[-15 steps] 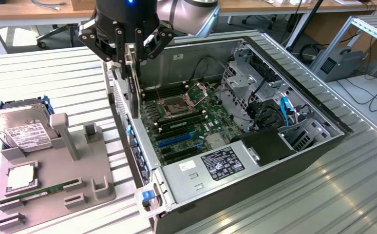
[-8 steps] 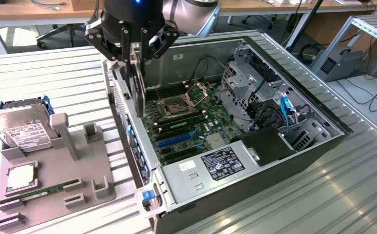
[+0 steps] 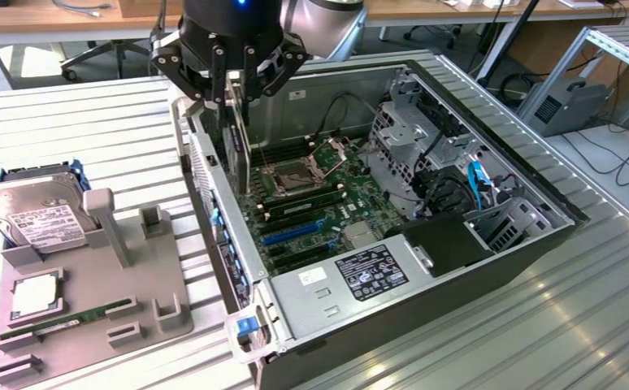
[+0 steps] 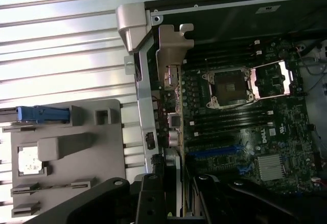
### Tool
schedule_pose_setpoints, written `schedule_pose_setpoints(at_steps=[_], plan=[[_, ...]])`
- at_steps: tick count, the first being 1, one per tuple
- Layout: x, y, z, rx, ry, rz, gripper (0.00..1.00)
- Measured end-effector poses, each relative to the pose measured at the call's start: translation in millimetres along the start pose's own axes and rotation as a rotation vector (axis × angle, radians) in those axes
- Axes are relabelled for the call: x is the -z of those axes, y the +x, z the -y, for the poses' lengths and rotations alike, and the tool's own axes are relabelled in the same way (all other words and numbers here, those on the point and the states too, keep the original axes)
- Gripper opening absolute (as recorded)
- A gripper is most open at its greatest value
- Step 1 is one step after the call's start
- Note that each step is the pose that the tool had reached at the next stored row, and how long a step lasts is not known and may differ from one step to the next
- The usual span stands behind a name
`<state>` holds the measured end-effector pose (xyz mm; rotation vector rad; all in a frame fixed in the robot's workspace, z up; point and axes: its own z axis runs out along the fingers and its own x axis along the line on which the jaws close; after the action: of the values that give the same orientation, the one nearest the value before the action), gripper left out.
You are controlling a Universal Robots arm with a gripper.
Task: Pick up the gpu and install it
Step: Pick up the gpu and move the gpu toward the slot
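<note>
Item held: one gpu, gripped on its upper edge by the gripper, whose fingers are closed tight against the card's two faces. The card hangs upright and edge-on inside the one open computer case, close to the case wall on the exterior view's left. It stands above the motherboard, beside the one open processor socket. Whether its lower edge touches the board cannot be determined. One blue slot lies apart from the card.

Wrist view: the gripper is low in the foreground, with the card's one silver bracket extending beyond it along the case wall.

The one grey fixture beside the case carries one hard drive, one processor chip and one memory stick.
</note>
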<state>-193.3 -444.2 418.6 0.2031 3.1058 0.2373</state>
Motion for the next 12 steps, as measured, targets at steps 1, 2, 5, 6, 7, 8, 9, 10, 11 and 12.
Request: schedule_pose_setpoints(at_steps=[1, 2, 5, 6, 7, 8, 9, 10, 11, 12], plan=[[0.0, -0.8, -0.1, 0.000, -0.0001, 0.0000, 0.27], [-0.1, -1.6, -0.2, 0.000, 0.0000, 0.0000, 0.27], [-0.1, -4.3, -0.6, 0.000, -0.0001, 0.0000, 0.27], [-0.2, -5.0, -0.6, 0.000, 0.0000, 0.0000, 0.27], [-0.2, -6.0, -0.8, 0.000, 0.0000, 0.0000, 0.27], [-0.2, -6.9, -0.9, 0.000, -0.0001, 0.0001, 0.27], [-0.2, -7.7, -1.0, 0.000, -0.0001, 0.0000, 0.27], [-0.2, -8.5, -1.1, 0.000, 0.0000, 0.0000, 0.27], [-0.3, -9.4, -1.2, 0.000, -0.0001, 0.0000, 0.27], [-0.3, -10.3, -1.3, 0.000, 0.0000, 0.0000, 0.27]])
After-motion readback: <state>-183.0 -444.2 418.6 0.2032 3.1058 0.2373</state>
